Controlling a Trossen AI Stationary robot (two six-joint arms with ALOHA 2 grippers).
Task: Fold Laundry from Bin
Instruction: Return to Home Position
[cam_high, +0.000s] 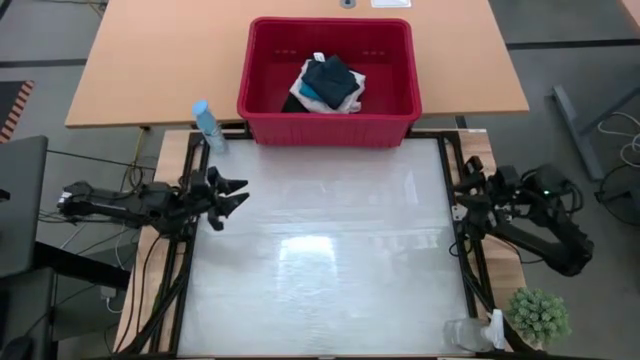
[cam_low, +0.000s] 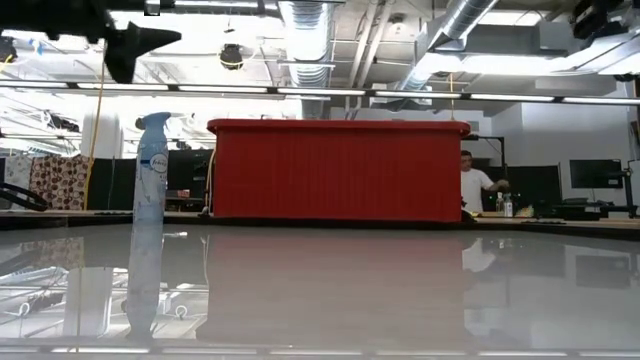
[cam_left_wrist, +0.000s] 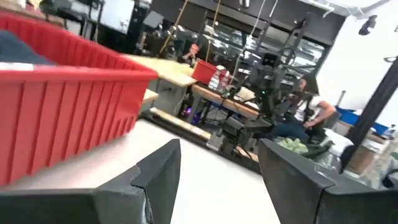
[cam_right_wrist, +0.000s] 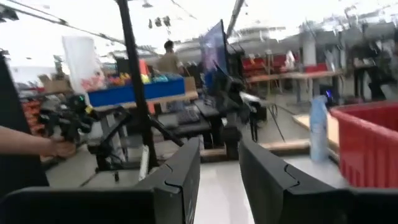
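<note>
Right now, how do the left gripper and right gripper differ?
The left gripper reaches in over the table's left edge; the right gripper sits back at its right edge. The left gripper's fingers gape wide; the right gripper's stand closer together. Both are open, empty and away from the bin.

Table (cam_high: 320, 250) mid wide open; bin (cam_high: 330, 128) blocks far edge, spray bottle (cam_high: 209, 127) far-left corner, plant (cam_high: 540, 315) near-right.
</note>
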